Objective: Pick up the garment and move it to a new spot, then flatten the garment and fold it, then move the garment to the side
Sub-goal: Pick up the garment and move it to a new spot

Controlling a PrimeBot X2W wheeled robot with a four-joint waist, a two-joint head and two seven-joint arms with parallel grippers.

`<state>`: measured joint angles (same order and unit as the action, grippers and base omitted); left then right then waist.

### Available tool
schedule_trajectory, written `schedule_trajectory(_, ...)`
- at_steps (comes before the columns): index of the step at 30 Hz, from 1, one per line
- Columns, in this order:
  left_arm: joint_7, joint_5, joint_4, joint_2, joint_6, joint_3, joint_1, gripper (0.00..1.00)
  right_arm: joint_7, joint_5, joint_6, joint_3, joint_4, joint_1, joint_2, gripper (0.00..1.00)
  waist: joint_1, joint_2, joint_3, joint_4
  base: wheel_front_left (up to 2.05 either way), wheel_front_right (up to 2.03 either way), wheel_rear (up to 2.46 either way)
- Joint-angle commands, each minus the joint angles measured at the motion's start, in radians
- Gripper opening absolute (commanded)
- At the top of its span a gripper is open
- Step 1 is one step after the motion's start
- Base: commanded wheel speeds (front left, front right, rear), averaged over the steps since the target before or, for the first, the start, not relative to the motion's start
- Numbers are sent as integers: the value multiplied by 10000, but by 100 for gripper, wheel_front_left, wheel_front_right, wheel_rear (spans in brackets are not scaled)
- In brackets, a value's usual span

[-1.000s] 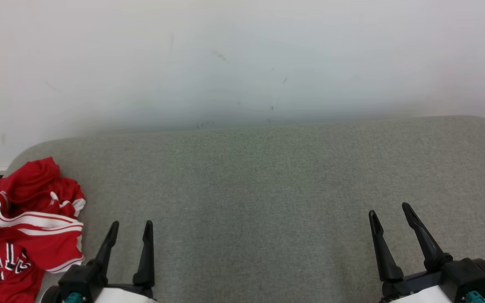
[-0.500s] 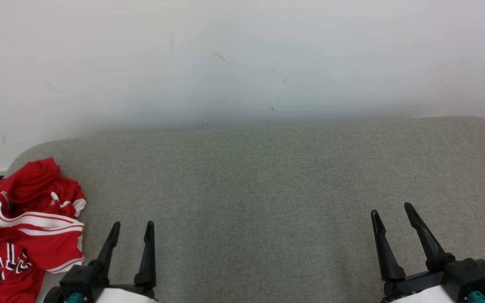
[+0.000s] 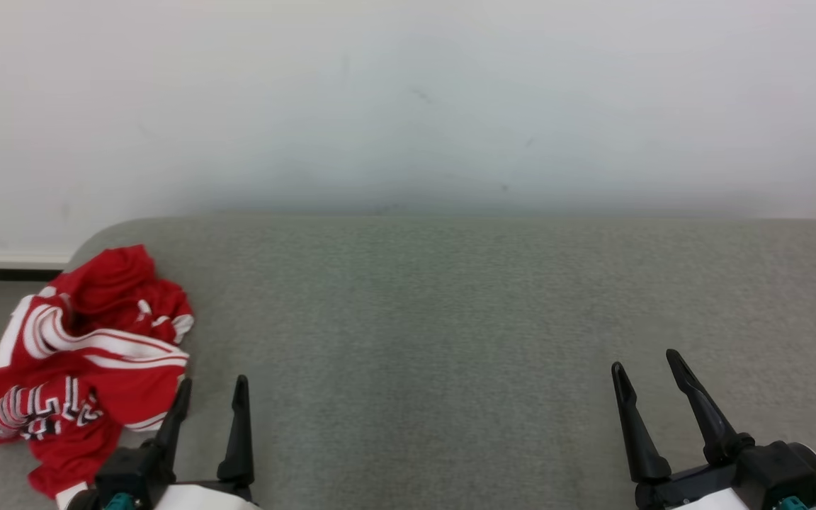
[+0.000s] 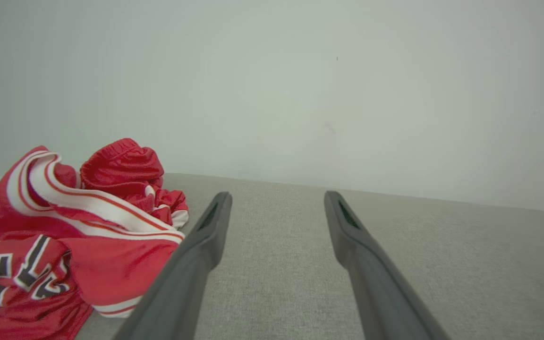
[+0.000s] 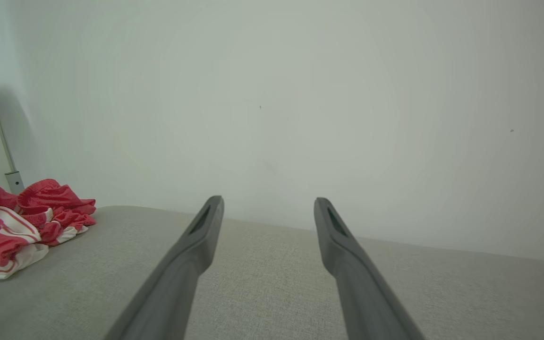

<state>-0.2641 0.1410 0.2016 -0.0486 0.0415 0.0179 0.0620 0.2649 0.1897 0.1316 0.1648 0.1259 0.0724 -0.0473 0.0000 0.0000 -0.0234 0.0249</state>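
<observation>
so we start with both jaws wide and empty: our left gripper point(image 3: 211, 397) sits just beside the crumpled red jersey point(image 3: 86, 354) at the grey cushion's point(image 3: 450, 319) left end; we should pinch a thick fold while our right gripper point(image 3: 645, 375) waits.

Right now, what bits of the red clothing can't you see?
Head view: the garment has its near edge hidden behind the left gripper.
Left wrist view: it runs off the left and bottom edges.
Right wrist view: the left edge cuts it off.
The lettering is crumpled, unreadable; shirt or shorts, I cannot tell.
</observation>
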Motion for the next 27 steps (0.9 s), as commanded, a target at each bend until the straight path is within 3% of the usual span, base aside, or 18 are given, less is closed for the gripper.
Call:
schedule_trajectory(1, -7, -37, 58, -35, -35, -20, 62, 100, -7, 153, -17, 25, 5, -115, -56, 100, 0, 0, -39, 494, 0, 0, 0)
schedule_trajectory(12, -7, -200, 337, -33, 10, -279, 97, 100, -7, 473, -17, 335, 37, -168, -53, 100, 0, 0, -79, 2396, 0, 0, 0)
schedule_trajectory(21, -7, -214, 529, -33, 39, -512, 73, 100, -7, 633, -17, 594, 102, -122, -53, 100, 0, 0, -121, 3333, 0, 0, 0)
schedule_trajectory(27, -7, -202, 707, -32, -27, -585, 131, 100, -7, 625, -17, 761, 176, -57, -54, 100, 0, 0, -154, 3543, 0, 0, 0)
